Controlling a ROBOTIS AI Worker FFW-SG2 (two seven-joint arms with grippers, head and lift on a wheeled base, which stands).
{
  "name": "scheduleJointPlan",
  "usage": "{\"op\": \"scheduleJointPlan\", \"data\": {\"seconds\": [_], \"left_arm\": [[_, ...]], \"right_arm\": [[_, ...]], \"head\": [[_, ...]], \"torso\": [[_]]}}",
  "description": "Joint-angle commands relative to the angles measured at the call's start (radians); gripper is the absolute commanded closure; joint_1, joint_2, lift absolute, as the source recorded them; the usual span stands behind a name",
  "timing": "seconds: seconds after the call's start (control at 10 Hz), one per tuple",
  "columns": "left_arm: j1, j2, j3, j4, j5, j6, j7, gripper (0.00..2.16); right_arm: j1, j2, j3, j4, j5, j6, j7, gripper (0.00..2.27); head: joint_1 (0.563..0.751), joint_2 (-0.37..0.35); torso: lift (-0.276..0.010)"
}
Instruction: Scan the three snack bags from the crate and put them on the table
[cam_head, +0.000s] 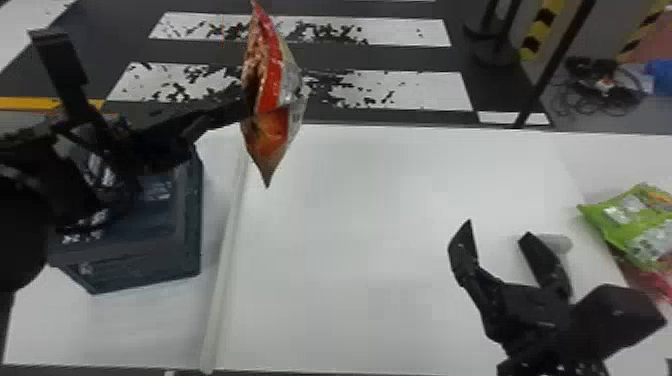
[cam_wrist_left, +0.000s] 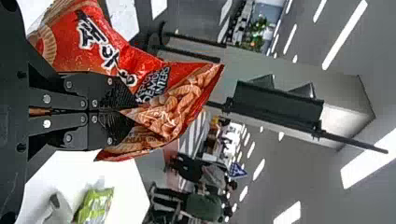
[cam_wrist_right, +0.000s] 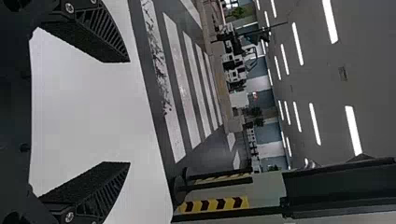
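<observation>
The left hand (cam_head: 231, 109) pinches a glossy red foil snack bag (cam_head: 272, 75) toward eleven o'clock. The right hand (cam_head: 498, 229) is spread at four; a green plastic snack bag (cam_head: 612, 220) lies at three on the flat white surface (cam_head: 375, 225).

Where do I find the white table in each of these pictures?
Head view: the white table spans the middle and lower part.
Left wrist view: around the green snack bag.
Right wrist view: between the open fingers of the right gripper.
Shared landmark: the white-striped dark floor.
</observation>
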Motion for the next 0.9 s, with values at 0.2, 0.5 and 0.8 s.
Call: {"op": "scheduleJointPlan", "data": {"seconds": [0.2,0.5,0.8], "left_arm": [[-0.032,-0.053,-0.243,0.173,-0.197,-0.069,-0.07,2.15],[-0.052,-0.082,-0.475,0.307,-0.438,-0.2,-0.105,2.15],[-0.111,-0.111,-0.606,0.431,-0.516,-0.228,-0.128,2.15]], "right_arm": [[-0.023,0.0,-0.036,-0.002,-0.017,0.0,0.0,0.1],[-0.049,0.0,-0.051,-0.004,-0.028,0.015,0.001,0.1],[-0.052,-0.004,-0.068,-0.01,-0.057,0.012,0.008,0.1]], "head": [[0.695,-0.14],[0.695,-0.269],[0.695,-0.35]], "torso": [[-0.094],[-0.094],[-0.094]]}}
